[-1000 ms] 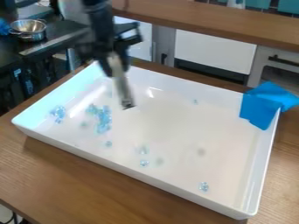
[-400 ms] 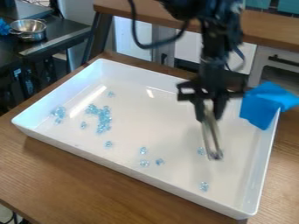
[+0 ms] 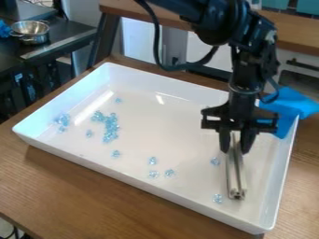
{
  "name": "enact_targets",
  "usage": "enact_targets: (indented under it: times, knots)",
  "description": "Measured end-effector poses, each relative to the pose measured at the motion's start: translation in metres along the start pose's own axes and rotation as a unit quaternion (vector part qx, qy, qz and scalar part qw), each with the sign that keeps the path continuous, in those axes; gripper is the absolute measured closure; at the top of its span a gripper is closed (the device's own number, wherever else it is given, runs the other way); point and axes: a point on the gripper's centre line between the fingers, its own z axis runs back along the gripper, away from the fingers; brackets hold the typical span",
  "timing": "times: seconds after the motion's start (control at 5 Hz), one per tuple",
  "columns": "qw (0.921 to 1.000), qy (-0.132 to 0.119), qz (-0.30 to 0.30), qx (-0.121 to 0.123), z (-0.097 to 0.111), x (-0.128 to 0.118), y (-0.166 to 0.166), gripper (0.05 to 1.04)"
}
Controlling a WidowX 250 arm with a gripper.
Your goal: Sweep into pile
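And here we are, gripper (image 3: 235, 145) clamped on the long pale tool (image 3: 236, 175) at the right of the white tray (image 3: 181, 130)!
We see one clear blue piece (image 3: 217, 198) just beside the tool's lower end, another (image 3: 215, 161) near its upper part, three more toward the front wall, and the thickest cluster (image 3: 109, 127) well over to the left.

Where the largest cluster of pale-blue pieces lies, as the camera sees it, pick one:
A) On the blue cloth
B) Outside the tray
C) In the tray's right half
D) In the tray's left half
D: the dense cluster of pale-blue pieces sits left of the middle of the tray, with only scattered pieces to the right.
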Motion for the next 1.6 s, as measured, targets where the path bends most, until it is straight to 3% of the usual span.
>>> enact_targets:
  times: [0.6,1.2,1.6]
  knots:
    - [0.9975,-0.01,-0.07,0.007,-0.005,-0.018,0.008,0.75]
    - [0.9916,0.03,-0.118,0.044,0.006,0.014,0.066,0.75]
    - [0.9906,-0.003,-0.126,0.054,0.007,0.02,0.102,0.75]
